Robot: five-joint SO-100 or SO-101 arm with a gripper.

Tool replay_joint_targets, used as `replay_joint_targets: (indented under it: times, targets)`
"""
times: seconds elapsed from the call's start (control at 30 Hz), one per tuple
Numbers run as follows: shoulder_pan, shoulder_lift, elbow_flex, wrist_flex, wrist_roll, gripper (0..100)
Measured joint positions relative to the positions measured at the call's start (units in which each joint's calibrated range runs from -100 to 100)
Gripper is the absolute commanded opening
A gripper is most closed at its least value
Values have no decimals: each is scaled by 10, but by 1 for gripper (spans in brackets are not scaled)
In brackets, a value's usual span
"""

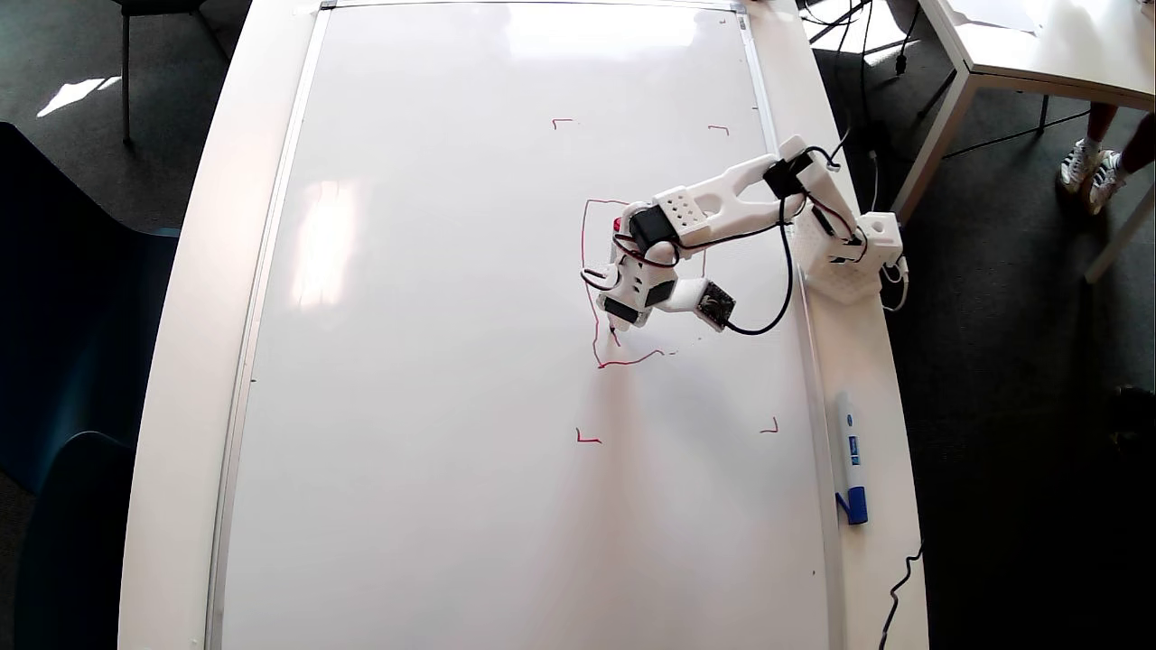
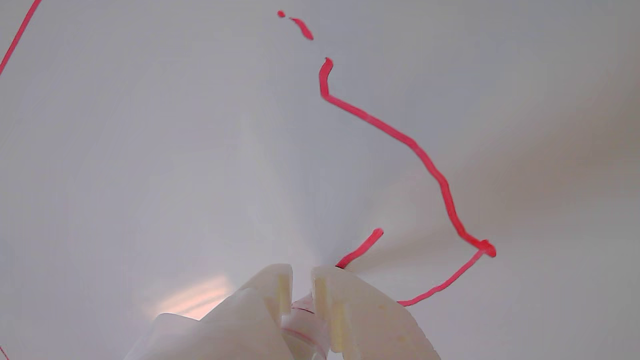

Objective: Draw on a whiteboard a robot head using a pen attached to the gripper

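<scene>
While I watched the wrist view, the gripper [image 2: 301,280] filled the bottom edge, its two white fingers [image 2: 345,305] drawn close with only a narrow slot left between them. The pen [image 2: 306,320] sat clamped in that slot, its white barrel with a thin red ring showing between the jaws; its tip I could not make out there. Just ahead of the fingers a short red stroke ran up and to the right on the whiteboard [image 2: 125,150], and beyond it a longer wobbly line of the robot head [image 2: 400,137] climbed from a sharp corner toward the top of the view.

From the overhead view the gripper [image 1: 618,318] pointed down over the lower left part of the robot head [image 1: 589,235], an unfinished outline with its left side and a bit of its bottom edge drawn. The pen [image 1: 614,336] touched the board just inside that lower left corner. Four small red corner marks [image 1: 587,439] framed the drawing. The whiteboard [image 1: 433,361] covered nearly all of the white table [image 1: 181,361]. A blue-capped marker [image 1: 850,456] lay on the table's right rim, well apart from the arm. Dark carpet [image 1: 1011,361] surrounded the table, and another white table [image 1: 1039,45] stood at upper right.
</scene>
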Motion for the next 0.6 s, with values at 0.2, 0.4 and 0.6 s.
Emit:
replay_joint_targets:
  times: [0.2, 0.4, 0.6]
  targets:
    - [14, 0, 0, 31, 13, 1]
    - [14, 0, 0, 56, 17, 1]
    - [14, -18, 40, 54, 25, 1]
